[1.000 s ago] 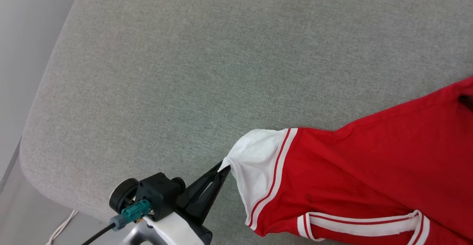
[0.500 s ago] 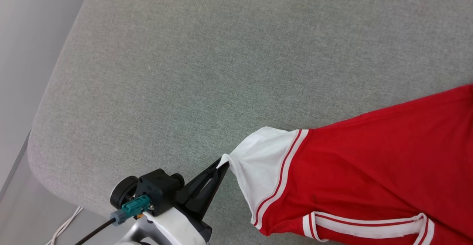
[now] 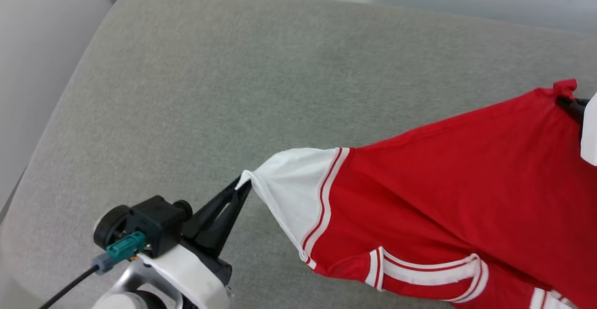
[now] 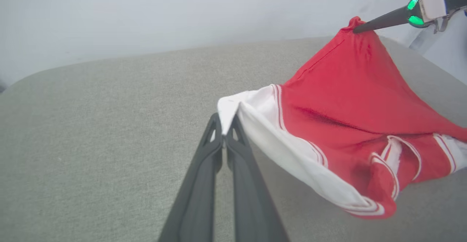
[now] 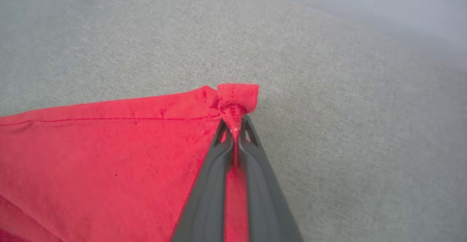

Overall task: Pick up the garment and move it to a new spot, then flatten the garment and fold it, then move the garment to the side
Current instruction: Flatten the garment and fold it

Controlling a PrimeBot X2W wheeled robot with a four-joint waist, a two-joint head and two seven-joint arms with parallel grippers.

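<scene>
Tension runs through the garment (image 3: 443, 183), a red shirt with a white sleeve panel and red-and-white striped trim, stretched between the two grippers above a grey upholstered surface (image 3: 210, 90). The left gripper (image 3: 243, 185) has its two dark fingers pressed together on a small peak of the white sleeve edge. From its fingertips the cloth spreads away in a widening fan: white first, then a striped band, then red. The right gripper (image 5: 235, 123) is likewise clamped tight, with a thin fold of red fabric squeezed between its fingers and a bunched corner of hem poking out just past the tips. In its wrist view the rest of the shirt falls away to the left of its fingers. In the left wrist view, the right gripper's tip bites the highest point of the garment, well beyond and to the right of the left fingertips. The shirt sags between the two grips, its lower striped folds hanging near the grey surface; whether they touch it I cannot tell. A teal connector (image 3: 123, 248) with a dark cable (image 3: 65, 290) sits behind the left fingers.
</scene>
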